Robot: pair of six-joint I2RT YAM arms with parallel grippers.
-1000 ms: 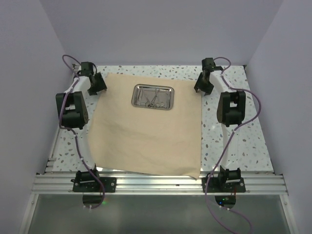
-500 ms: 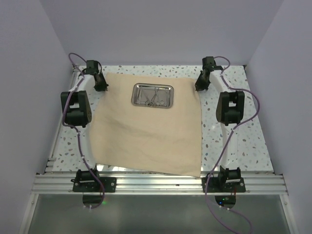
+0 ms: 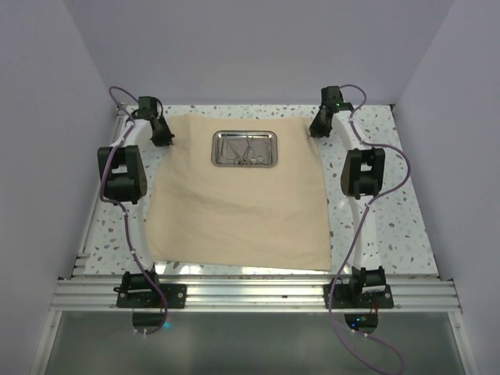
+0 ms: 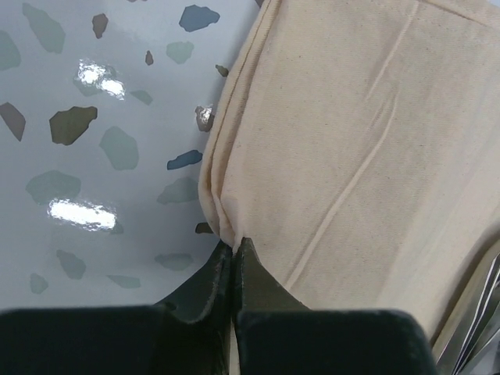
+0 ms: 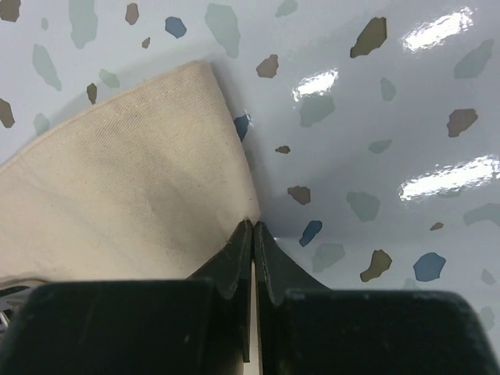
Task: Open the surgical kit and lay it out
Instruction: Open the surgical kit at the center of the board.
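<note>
The tan cloth wrap (image 3: 234, 211) lies spread flat over the speckled table. On its far half stands the steel tray (image 3: 244, 132), with the silver forceps and tweezers (image 3: 244, 153) inside. My left gripper (image 3: 164, 141) is at the cloth's far left edge. In the left wrist view the left gripper (image 4: 233, 244) is shut, pinching a fold of the cloth's hem (image 4: 215, 195). My right gripper (image 3: 316, 130) is at the far right corner. The right wrist view shows the right gripper (image 5: 254, 224) shut on the cloth's edge (image 5: 234, 172).
Bare speckled tabletop (image 3: 391, 211) runs along both sides of the cloth. A purple back wall and side walls enclose the table. Both arm bases sit on the aluminium rail (image 3: 250, 295) at the near edge. A shiny tray corner (image 4: 478, 324) shows in the left wrist view.
Both grippers have shut on the cloth's far edge and the right one has moved back. The cloth slid away from the rail and flattened, and the tray rode a little farther back with it.
</note>
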